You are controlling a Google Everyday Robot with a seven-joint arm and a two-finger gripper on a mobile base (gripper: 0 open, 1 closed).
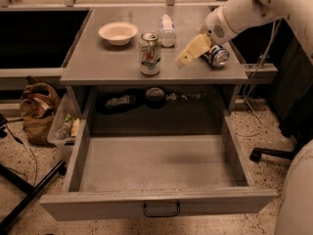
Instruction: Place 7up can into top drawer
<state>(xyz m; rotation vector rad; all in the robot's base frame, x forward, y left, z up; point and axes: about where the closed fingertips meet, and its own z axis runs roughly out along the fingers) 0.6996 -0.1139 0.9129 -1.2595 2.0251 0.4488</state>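
The 7up can (149, 53) stands upright near the front edge of the grey table top (98, 62), silvery with green and red marks. The top drawer (156, 168) is pulled fully out below the table and has several items at its back; its dark loop handle (161, 210) is centred on the front panel. My gripper (184, 59), with pale yellow fingers, hovers above the table top to the right of the can, a short gap apart from it, and holds nothing.
A white bowl (118, 33) sits at the back left of the table. A clear plastic bottle (167, 30) stands behind the can. A dark blue can (216, 56) lies on its side at the right. Bags and a bin (46, 116) are on the floor left.
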